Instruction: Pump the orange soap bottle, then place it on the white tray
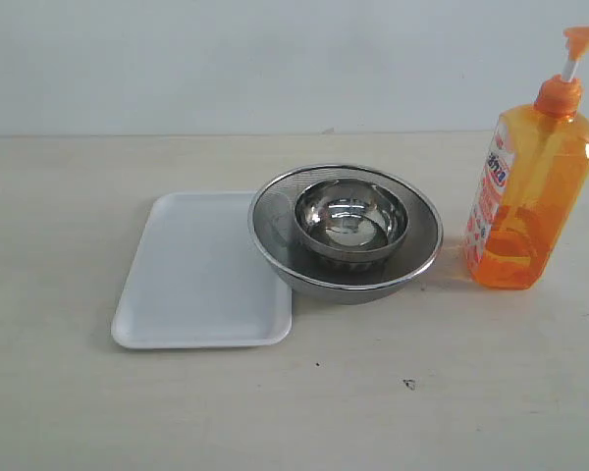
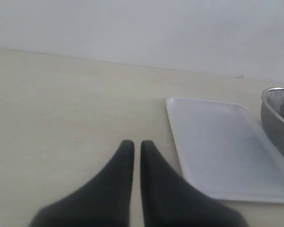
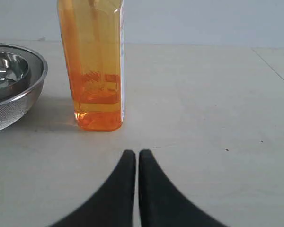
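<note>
- Exterior view: The orange soap bottle [image 1: 528,201] stands upright on the right side of the tabletop [image 1: 373,412]. Its pump head [image 1: 581,37] is raised on the white stem. The white tray [image 1: 201,275] lies flat on the left with nothing on it. Between them sits a steel mesh strainer [image 1: 422,257] with a small steel bowl [image 1: 351,221] nested inside. The strainer touches or slightly overlaps the tray's far-right corner and stands just beside the bottle. Neither arm shows here, so the task looks to be at its very start, with the pump not yet pressed.
- Left wrist view: The left gripper [image 2: 137,145] hangs low over bare tabletop, its jaws clenched to a thin slit and grasping nothing. The tray [image 2: 217,142] lies just beside it, with the strainer's rim at the edge of the picture. This arm seems to have no part in the first step.
- Right wrist view: The right gripper [image 3: 134,155] is pressed closed and empty. It points at the foot of the bottle [image 3: 97,71], which is near but apart from it. The pump head is cut off above the frame.
- Judgement: The step in hand is the approach for pumping. The right arm must rise above the tall bottle and push straight down on the pump head, since an off-centre push could tip it. Afterwards the jaws must part to grip the body and carry it over or around the strainer to the tray.
</note>
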Action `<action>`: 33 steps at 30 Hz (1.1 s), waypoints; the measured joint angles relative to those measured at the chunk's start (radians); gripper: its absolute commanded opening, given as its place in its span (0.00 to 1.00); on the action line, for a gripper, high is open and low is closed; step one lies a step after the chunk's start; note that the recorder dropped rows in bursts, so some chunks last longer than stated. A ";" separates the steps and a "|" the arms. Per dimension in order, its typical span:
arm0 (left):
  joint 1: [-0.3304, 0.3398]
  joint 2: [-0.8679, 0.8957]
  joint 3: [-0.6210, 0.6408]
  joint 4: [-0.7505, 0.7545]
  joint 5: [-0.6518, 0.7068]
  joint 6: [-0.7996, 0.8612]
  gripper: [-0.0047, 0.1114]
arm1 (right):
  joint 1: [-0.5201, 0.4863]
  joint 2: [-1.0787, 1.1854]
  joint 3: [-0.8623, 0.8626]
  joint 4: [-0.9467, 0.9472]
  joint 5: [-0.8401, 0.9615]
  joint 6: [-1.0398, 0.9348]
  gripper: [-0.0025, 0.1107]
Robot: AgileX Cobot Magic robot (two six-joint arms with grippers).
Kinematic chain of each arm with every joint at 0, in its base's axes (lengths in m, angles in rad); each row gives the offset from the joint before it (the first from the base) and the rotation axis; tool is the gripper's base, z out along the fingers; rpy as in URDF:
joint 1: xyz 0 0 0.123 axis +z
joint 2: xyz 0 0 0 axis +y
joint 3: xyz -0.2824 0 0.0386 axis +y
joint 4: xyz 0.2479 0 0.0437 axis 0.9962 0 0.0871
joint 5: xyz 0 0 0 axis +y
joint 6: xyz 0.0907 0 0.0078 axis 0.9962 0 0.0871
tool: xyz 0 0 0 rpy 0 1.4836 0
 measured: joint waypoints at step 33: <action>0.000 0.000 0.000 0.000 0.000 0.000 0.08 | 0.000 0.004 -0.055 0.000 -0.453 0.018 0.02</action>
